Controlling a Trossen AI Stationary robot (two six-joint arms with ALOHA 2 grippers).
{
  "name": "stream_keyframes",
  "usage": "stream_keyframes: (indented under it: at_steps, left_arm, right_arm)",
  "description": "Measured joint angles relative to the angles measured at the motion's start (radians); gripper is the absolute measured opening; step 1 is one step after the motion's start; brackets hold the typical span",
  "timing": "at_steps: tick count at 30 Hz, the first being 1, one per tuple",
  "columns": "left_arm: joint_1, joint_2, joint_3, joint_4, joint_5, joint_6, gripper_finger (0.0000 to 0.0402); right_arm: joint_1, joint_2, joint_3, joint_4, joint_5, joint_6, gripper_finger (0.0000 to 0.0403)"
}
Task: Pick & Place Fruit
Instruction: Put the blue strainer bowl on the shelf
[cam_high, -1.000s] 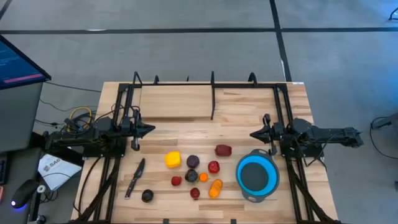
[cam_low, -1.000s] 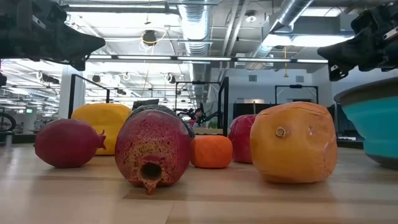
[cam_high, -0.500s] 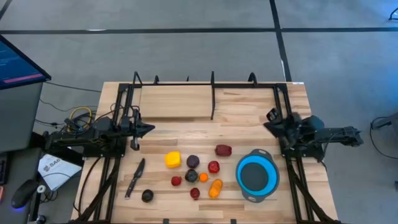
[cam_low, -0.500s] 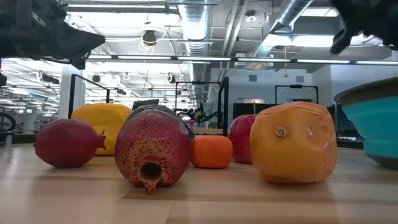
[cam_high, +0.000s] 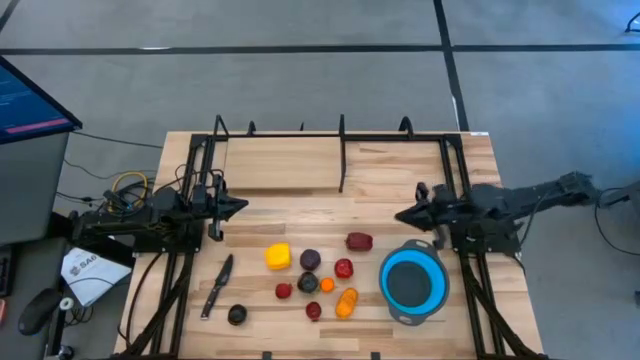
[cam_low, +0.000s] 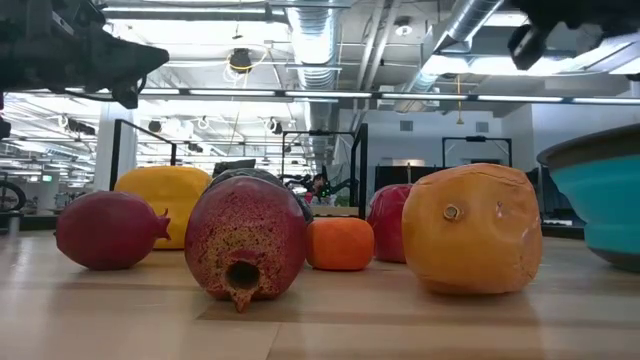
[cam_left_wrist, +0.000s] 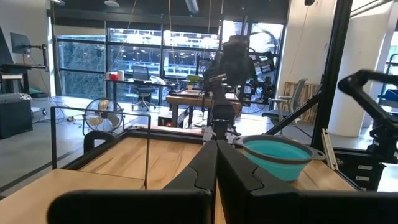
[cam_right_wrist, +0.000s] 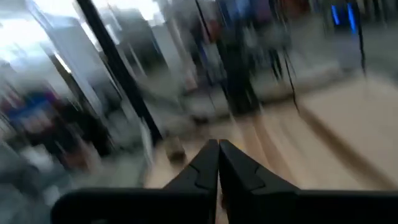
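The toy fruits lie in a cluster on the near middle of the table: a yellow one (cam_high: 277, 257), a dark purple one (cam_high: 310, 260), red ones (cam_high: 359, 241) (cam_high: 344, 268), an orange one (cam_high: 346, 302) and a near-black one (cam_high: 237, 315) off to the left. My left gripper (cam_high: 243, 207) hovers shut, left of and beyond the cluster. My right gripper (cam_high: 400, 217) hovers shut above the table, just beyond the blue bowl (cam_high: 413, 282) and right of the fruit. In their wrist views, the left fingers (cam_left_wrist: 216, 163) and right fingers (cam_right_wrist: 218, 163) meet with nothing between them.
A slim dark knife (cam_high: 217, 285) lies left of the fruit. The blue bowl with a grey rim sits at the near right, and its wall (cam_low: 600, 205) rises beside the big orange fruit (cam_low: 470, 230). A black frame (cam_high: 342, 150) lines the far edge, with bare wood between the arms.
My right gripper drew back toward the table's far right corner while rising, then swung out toward the table's left again, ending higher than a second ago. Its fingers stayed shut. The left arm and the fruit kept still.
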Motion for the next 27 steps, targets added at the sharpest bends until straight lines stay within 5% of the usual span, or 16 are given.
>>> stream_keyframes:
  at_steps: [6,13,20,27]
  left_arm:
    - [0.000,0.002,0.000,0.007,0.001,-0.001,0.0003]
    - [0.000,0.029,0.000,0.018,0.003,-0.001,0.0003]
    - [0.000,0.058,0.000,0.026,0.000,-0.027,0.0003]
    - [0.000,0.059,0.000,0.033,0.000,-0.046,0.0003]
  right_arm:
    - [0.027,0.244,0.365,-0.577,-0.005,0.065,0.0060]
    - [0.006,0.529,0.628,-1.090,-0.191,0.065,0.0150]
    - [-0.014,0.749,0.650,-1.138,-0.289,-0.190,0.0242]
    - [-0.021,0.927,0.650,-1.136,-0.267,-0.395,0.0252]
